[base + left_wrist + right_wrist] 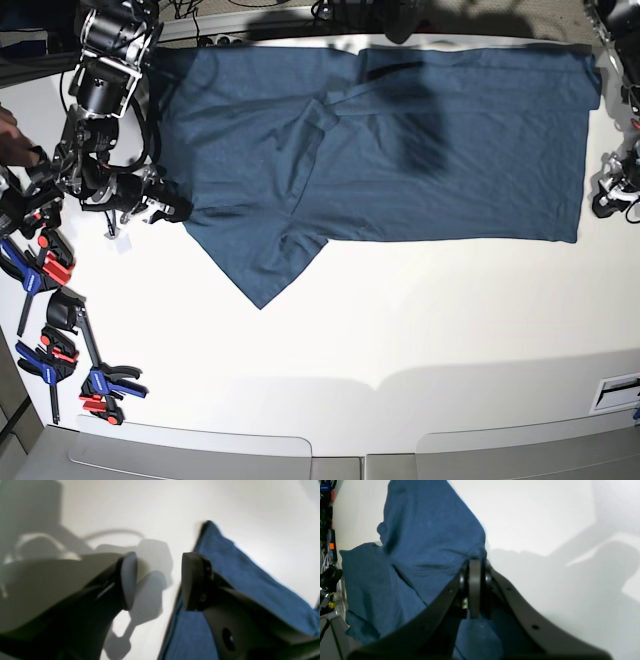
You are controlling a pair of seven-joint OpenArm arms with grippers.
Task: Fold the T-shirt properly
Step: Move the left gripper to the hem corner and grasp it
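The dark navy-teal T-shirt [400, 150] lies spread across the far half of the white table [400, 320], with a folded flap ending in a point near the middle left. My right gripper [172, 208] is at the shirt's left edge; in the right wrist view it [475, 590] is shut, with bunched cloth [420, 542] pinched at its tips. My left gripper [612, 195] sits just off the shirt's right edge. In the left wrist view it [160, 580] stands open over bare table, and the shirt's edge [250, 580] runs under its right finger [193, 580].
Several blue, red and black clamps [45, 275] lie along the table's left side, down to the front left [105, 385]. Cables and gear crowd the far edge [230, 25]. A white label [620, 390] sits at the front right.
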